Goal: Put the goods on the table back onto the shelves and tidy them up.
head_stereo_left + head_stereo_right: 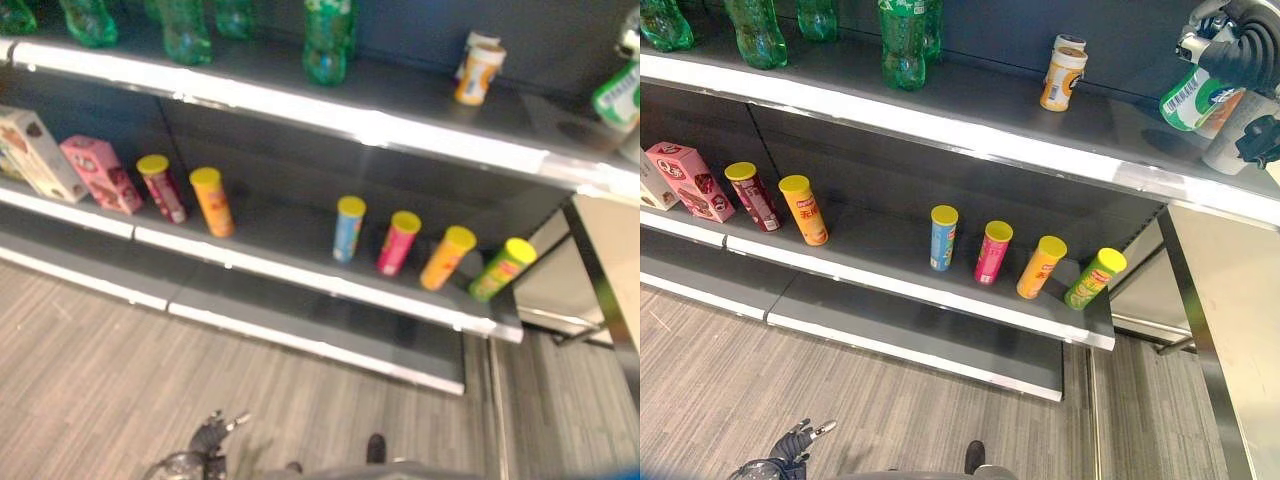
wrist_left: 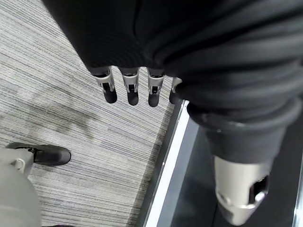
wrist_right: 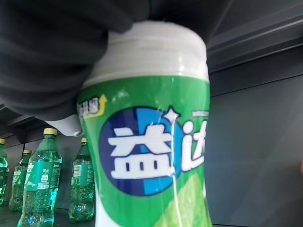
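the right hand (image 1: 1240,45) grips a green gum jar (image 3: 151,156) above the right end of the upper shelf (image 1: 970,125), not yet set down, while canisters already stand on the lower shelf (image 1: 890,262) and the left hand (image 2: 137,85) hangs open.

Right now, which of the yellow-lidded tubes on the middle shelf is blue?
The blue tube, standing leftmost in the right-hand group of four. To its right stand the pink tube, orange tube and green tube; the others at the left are dark red and orange.

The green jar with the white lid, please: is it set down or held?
Held: right hand grips green jar above the shelf.
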{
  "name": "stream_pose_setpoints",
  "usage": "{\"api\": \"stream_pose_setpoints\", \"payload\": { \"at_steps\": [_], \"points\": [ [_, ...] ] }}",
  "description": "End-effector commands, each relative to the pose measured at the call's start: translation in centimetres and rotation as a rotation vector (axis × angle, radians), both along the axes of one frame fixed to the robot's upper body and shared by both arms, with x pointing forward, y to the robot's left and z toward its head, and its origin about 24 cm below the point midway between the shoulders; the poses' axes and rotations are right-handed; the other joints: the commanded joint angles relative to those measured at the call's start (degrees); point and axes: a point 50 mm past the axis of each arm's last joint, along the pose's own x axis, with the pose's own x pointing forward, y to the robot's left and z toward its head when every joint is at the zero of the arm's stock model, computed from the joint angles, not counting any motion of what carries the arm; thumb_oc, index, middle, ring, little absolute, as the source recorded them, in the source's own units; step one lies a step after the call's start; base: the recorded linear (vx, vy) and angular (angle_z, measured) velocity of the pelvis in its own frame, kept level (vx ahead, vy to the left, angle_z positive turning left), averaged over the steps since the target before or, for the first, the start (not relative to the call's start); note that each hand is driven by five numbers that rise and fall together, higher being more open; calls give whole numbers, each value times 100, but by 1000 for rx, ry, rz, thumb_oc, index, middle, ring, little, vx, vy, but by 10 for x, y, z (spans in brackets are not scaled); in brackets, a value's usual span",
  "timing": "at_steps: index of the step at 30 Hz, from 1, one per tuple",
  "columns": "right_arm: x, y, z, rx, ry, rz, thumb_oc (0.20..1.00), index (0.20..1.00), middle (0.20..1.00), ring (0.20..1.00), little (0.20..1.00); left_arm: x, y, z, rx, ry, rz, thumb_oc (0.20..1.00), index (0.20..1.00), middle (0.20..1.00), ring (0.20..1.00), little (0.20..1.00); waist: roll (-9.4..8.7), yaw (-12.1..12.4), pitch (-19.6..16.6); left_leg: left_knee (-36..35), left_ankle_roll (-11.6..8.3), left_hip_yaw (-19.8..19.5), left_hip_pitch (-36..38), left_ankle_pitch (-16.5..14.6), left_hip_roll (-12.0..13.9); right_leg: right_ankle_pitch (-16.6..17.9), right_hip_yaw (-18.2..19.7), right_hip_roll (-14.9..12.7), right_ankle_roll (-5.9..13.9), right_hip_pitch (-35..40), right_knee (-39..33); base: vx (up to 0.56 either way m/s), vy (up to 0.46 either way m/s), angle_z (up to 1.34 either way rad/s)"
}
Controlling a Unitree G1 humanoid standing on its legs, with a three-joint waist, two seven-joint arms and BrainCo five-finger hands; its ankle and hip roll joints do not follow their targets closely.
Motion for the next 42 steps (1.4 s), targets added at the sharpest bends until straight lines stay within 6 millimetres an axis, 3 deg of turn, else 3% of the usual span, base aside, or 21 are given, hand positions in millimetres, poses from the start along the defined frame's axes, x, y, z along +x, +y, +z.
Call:
{"api": "stream_pose_setpoints", "payload": {
  "at_steps": [1,8,20,30,42],
  "points": [
    [7,-2,11,59,-25,-2,200,200,200,200,200,-5,14,3,62,20,-31,1000,1000,1000,1000,1000,-73,176,-285,2,-539,215,-329,-61,253,-456,-237,-224,422,124,109,0,-36,0],
    [33,13,19,18,39,-22,200,200,200,200,200,-11,15,0,59,54,-2,1000,1000,1000,1000,1000,-16,243,-379,2,-600,248,-276,-59,304,-500,-295,-200,379,232,51,-1,-32,1],
    [73,7,29,1,84,-245,200,200,200,200,200,-1,22,3,70,33,62,1000,1000,1000,1000,1000,167,395,-564,2,-673,185,-340,26,326,-564,-402,-170,331,279,49,-6,-46,6],
    [83,18,15,-10,118,-229,200,200,200,200,200,-9,16,-2,49,62,81,1000,1000,1000,1000,1000,222,427,-615,2,-677,85,-335,52,331,-637,-541,-138,284,386,49,24,-5,11],
    [88,38,-4,-60,146,-136,200,200,200,200,200,-16,9,-7,43,87,95,1000,1000,1000,1000,1000,78,503,-510,2,-685,125,-359,49,402,-649,-594,-107,278,359,49,3,3,1]
  ]
}}
